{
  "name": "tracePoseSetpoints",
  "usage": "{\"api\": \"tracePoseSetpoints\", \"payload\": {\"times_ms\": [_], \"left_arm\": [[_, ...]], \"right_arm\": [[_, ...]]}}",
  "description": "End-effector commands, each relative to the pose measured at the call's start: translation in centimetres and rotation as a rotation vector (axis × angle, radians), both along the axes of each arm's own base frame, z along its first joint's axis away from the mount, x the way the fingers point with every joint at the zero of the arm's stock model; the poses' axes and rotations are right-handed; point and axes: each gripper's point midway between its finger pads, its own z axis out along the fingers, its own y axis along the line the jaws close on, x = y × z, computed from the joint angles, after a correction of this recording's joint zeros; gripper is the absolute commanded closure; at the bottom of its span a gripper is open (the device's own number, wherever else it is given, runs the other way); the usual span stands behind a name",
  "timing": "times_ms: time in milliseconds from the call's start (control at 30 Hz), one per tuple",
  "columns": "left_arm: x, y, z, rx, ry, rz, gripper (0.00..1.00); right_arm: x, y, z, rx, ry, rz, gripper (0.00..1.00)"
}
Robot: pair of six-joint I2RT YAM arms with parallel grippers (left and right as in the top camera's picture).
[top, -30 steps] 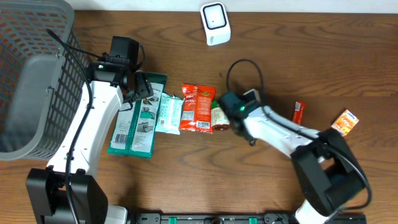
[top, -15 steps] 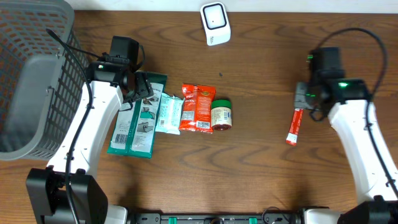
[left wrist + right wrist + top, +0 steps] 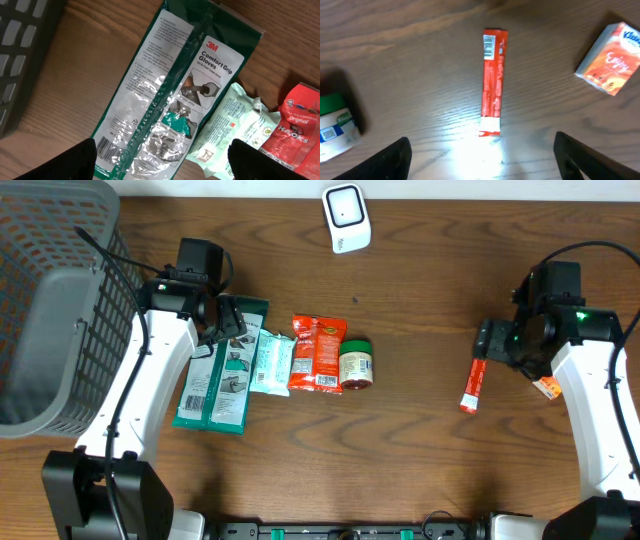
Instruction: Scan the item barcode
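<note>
Brown wood-grain tabletop (image 3: pixel 420 450) runs under both arms.

The right gripper (image 3: pixel 487 161) has its two fingers spread wide at the lower corners of its wrist view. Nothing is between them but bare, brightly lit wood. Just ahead of the fingertips, and apart from them, lies the red stick packet (image 3: pixel 494 82). It is flat on the table and points straight away from the gripper, with its barcode (image 3: pixel 489 48) face up at the far end. Further out to one side, an orange tissue pack (image 3: pixel 612 57) rests well apart from the stick. On the opposite side, a green-lidded jar (image 3: pixel 335 125) sits at the edge of that view. In the overhead view the white scanner (image 3: pixel 345 217) stands at the far edge of the table, well away from this gripper and the packet.

The left gripper (image 3: pixel 167 162) is also wide open and grips nothing. It hangs over a green gloves pack (image 3: pixel 165 100), which lies flat with its printed back up, directly below and ahead of the fingers. Beside the pack and touching its edge is a pale green wipes pouch (image 3: pixel 235 130), then a red snack bag (image 3: pixel 295 125). On the other side of this gripper is the grey basket (image 3: pixel 25 50).
</note>
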Motion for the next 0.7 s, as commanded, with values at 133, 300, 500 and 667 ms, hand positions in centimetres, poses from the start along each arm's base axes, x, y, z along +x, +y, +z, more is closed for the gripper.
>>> {"api": "tracePoseSetpoints", "payload": {"times_ms": [133,300,500,667], "left_arm": [[-0.1,0.1,-0.2,0.009,0.008,-0.004,0.16],[-0.1,0.1,-0.2,0.009,0.008,-0.004,0.16],[-0.1,0.1,-0.2,0.009,0.008,-0.004,0.16],[-0.1,0.1,-0.2,0.009,0.008,-0.004,0.16]], "right_arm": [[-1.8,0.4,-2.7,0.057,0.073,-0.117,0.29],[-1.9,0.4,-6.1,0.066,0.056,-0.15,0.46],[-1.5,-0.5,-9.4,0.019,-0.013,-0.179,0.6],[-1.6,-1.4,-10.4,-0.021,-0.007,-0.2,0.64]]}}
